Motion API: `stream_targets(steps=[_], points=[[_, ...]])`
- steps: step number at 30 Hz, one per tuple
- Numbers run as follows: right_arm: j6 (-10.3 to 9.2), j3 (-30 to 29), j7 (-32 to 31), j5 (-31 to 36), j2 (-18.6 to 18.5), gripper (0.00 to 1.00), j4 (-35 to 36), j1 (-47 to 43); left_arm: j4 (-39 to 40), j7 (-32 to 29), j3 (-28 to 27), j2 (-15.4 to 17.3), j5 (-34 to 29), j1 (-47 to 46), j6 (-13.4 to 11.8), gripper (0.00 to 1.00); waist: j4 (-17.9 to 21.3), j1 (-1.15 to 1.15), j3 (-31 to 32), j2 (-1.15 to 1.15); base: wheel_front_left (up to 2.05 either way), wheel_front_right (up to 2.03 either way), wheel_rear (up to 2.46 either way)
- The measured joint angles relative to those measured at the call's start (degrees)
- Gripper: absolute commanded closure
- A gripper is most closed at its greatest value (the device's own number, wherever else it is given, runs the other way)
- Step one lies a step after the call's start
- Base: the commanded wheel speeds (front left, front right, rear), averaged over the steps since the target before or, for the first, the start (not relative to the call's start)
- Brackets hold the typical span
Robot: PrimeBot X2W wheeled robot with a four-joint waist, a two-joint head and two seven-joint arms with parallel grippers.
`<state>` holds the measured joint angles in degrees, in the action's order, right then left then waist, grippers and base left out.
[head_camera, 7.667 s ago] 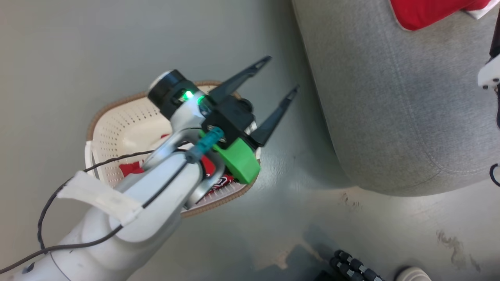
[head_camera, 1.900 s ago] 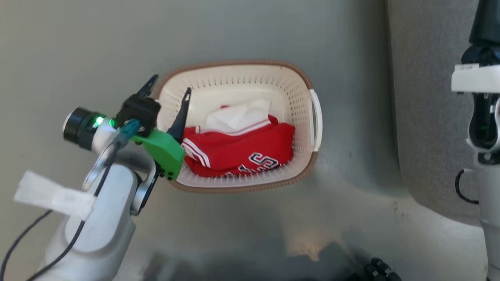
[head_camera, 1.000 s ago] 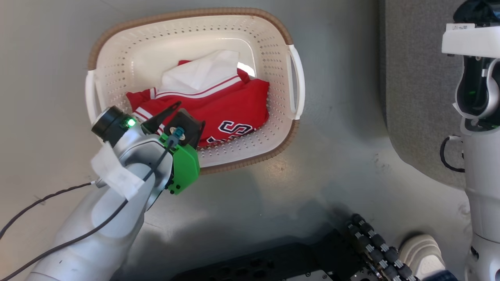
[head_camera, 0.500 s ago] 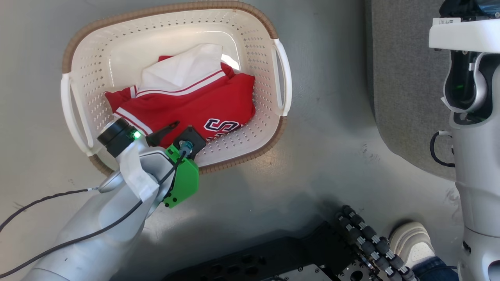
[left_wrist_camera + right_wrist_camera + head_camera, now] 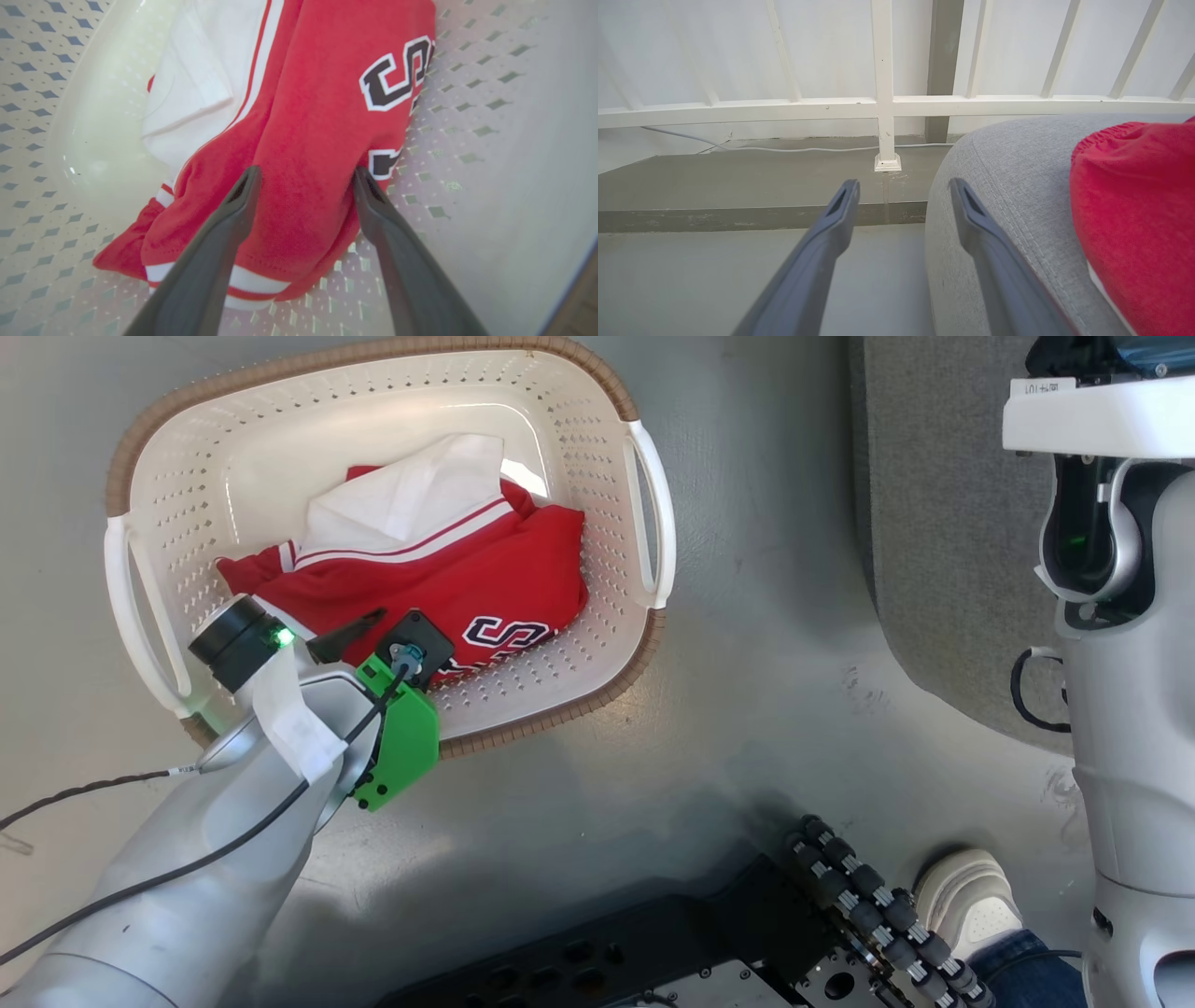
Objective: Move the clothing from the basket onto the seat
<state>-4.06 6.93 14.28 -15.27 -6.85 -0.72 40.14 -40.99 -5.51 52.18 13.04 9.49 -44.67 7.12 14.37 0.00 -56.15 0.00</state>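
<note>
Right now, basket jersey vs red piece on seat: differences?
The jersey lies in the basket, the red piece on the seat. The jersey has white stripes, dark lettering; the red piece looks plain. The left gripper straddles the jersey; the right gripper is clear of the red piece. Both red.

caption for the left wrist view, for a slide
Open left gripper straddles the red white-striped jersey lying in the perforated cream plastic basket

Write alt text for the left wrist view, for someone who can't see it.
The left tool, jaws open, reaches into a cream perforated basket, its two dark fingers straddling a fold of a red jersey with white stripes and dark, white-edged lettering. White fabric lies against the red at the upper left.
</note>
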Motion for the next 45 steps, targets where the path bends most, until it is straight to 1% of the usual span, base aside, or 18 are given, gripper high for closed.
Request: stream_targets(steps=[1, 2, 3, 4, 5, 10, 14, 22, 25, 31, 37, 39, 45], points=[[0.00, 0.0, 0.1, 0.0, 0.1, 0.00, -0.1, 0.1, -0.4, 0.0, 0.1, 0.0, 0.0, -0.2, 0.0, 0.01, 0.1, 0.00, 0.0, 0.00, 0.00, 0.00, 0.00], [0.00, 0.0, 0.1, 0.0, 0.1, 0.00, -0.2, 0.3, -0.7, 0.0, 0.2, 0.0, 0.2, -0.3, 0.0, 0.41, 0.1, 0.00, -0.1, 0.00, 0.00, 0.00, 0.00], [0.01, 0.0, 0.1, 0.0, 0.2, 0.00, -0.3, 0.5, -0.9, 0.0, 0.3, 0.0, 0.5, -0.4, 0.0, 0.65, 0.2, 0.00, -0.1, 0.00, 0.00, 0.00, 0.00], [0.01, 0.0, 0.1, 0.0, 0.2, 0.00, -0.3, 0.6, -1.1, 0.0, 0.5, -0.1, 0.7, -0.6, 0.0, 0.91, 0.3, 0.00, -0.1, 0.00, 0.00, 0.00, 0.00], [0.01, 0.0, 0.1, 0.0, 0.3, 0.00, -0.4, 0.6, -1.2, 0.0, 0.7, -0.1, 0.9, -0.9, 0.0, 1.00, 0.4, 0.00, -0.2, 0.00, 0.00, 0.00, 0.00], [0.01, -0.1, 0.2, 0.0, 0.5, 0.00, -1.3, 0.7, -2.0, 0.5, 1.8, -0.3, 1.4, -1.4, 0.0, 1.00, 0.6, 0.00, -0.1, 0.00, 0.00, 0.00, 0.00], [0.01, -0.5, 0.2, 0.0, 0.7, 0.00, -2.3, 0.7, -2.5, 2.3, 2.1, -0.9, 2.6, -1.4, 0.0, 1.00, 0.5, 0.00, 0.6, 0.00, 0.00, 0.00, 0.00], [0.01, -1.9, 0.3, 0.2, 0.6, 0.00, -3.6, 0.7, -2.5, 6.7, 1.5, -3.0, 4.5, -2.6, 0.0, 1.00, -0.5, 0.00, 3.2, 0.00, 0.00, 0.00, 0.00], [0.02, -2.4, 0.3, 0.6, 0.4, 0.00, -4.0, 0.7, -2.5, 8.7, 0.4, -3.6, 5.2, -2.6, 0.0, 1.00, -1.1, 0.00, 4.4, 0.00, 0.00, 0.00, 0.00], [0.53, -2.9, 0.3, 1.4, -0.3, 0.00, -5.2, 0.0, -2.4, 12.9, -2.4, -5.3, 8.0, -2.7, 0.0, 1.00, -2.6, 0.00, 7.5, 0.00, 0.00, 0.00, 0.00], [1.09, -3.0, 0.3, 2.3, -1.1, 0.00, -7.2, -3.0, -1.8, 17.1, -4.2, -6.9, 10.3, -2.6, 0.0, 1.00, -4.3, 0.00, 11.4, 0.00, 0.00, 0.00, 0.00], [1.46, -3.0, 0.3, 2.7, -1.5, 0.00, -7.9, -4.3, -1.6, 17.7, -4.3, -7.0, 10.4, -2.6, 0.0, 1.00, -5.0, 0.00, 12.9, 0.00, 0.00, 0.00, 0.00], [1.55, -3.0, 0.3, 3.1, -1.9, 0.00, -9.7, -7.7, -1.5, 18.2, -4.6, -7.1, 10.5, -2.6, 0.0, 1.00, -6.9, 0.00, 17.5, 0.00, 0.00, 0.00, 0.00]])
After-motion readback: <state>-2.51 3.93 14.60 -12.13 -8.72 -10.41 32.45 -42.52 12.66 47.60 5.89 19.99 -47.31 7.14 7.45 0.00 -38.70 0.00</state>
